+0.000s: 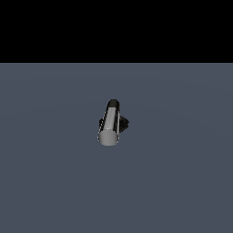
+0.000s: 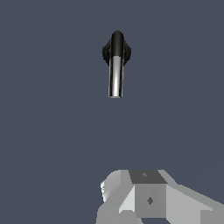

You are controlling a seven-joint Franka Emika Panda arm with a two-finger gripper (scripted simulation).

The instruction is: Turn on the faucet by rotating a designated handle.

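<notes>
The faucet (image 1: 123, 123) is small and stands alone on the grey floor in the exterior view. Its black base sits low behind a black elbow (image 1: 113, 103). The handle (image 1: 109, 124), a silvery-grey cylinder, runs from the elbow toward the camera and ends in a flat round face. The wrist view looks down on the faucet (image 2: 124, 52), whose handle (image 2: 115, 78) sticks out straight from the black elbow. Only part of my gripper's (image 2: 151, 199) grey-white body shows at that picture's edge, well apart from the faucet. Its fingertips are hidden. The exterior view does not show the gripper.
A flat dark grey-blue floor (image 1: 182, 182) surrounds the faucet. Above the floor's far edge the exterior view is black. No other objects show.
</notes>
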